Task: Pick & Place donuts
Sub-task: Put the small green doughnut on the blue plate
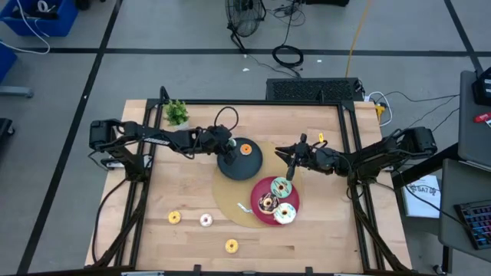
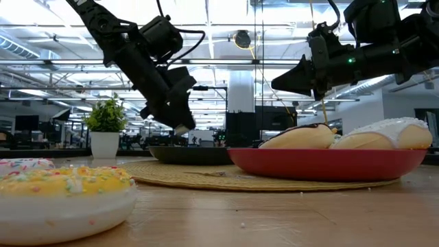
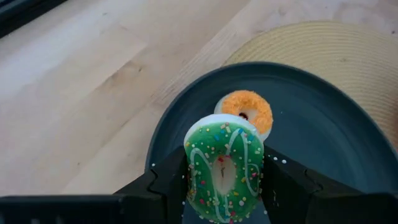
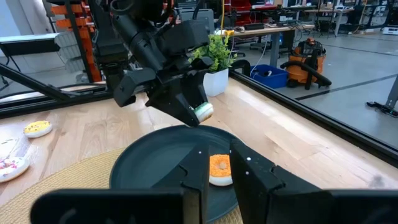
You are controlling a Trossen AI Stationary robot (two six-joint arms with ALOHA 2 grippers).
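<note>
- Green donut (image 3: 224, 167) pinched in my left gripper (image 3: 224, 186) jaws above the black plate (image 3: 329, 118), orange donut (image 3: 247, 111) beneath.
- Right gripper (image 1: 292, 156), jaws slightly open, hovers at three o'clock of it.

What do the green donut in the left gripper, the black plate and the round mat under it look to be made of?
Green donut: likely moulded plastic or rubber, glossy icing with raised sprinkles. Black plate: smooth, matte, probably plastic or melamine; hard to tell. Mat: woven straw-like fibre, with concentric coiled ridges. The left gripper is shut on the donut above the plate.
</note>
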